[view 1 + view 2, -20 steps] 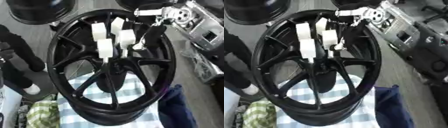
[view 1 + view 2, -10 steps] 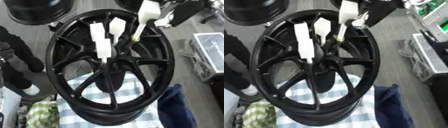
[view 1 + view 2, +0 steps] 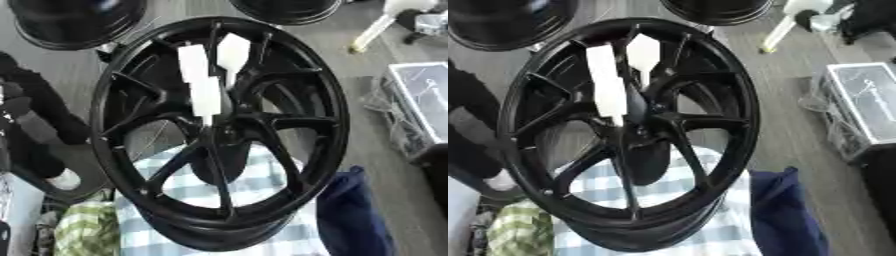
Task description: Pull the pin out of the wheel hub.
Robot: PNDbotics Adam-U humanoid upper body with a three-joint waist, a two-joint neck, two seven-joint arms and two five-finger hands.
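1. Left eye view: the right robot hand sits blurred in the upper right corner. Whether it is spread or pinching cannot be told. The pin, a pale rod with a yellowish tip, slants down-left just beside the hand, apart from the wheel.
2. Right eye view: white blocks stand at the wheel's spokes, well down-left of the hand. A checked cloth lies under the wheel. A silver case lies below the hand.

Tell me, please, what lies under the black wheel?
Through the spokes of the black wheel shows a blue-and-white checked cloth. The rim and spokes cover part of it.
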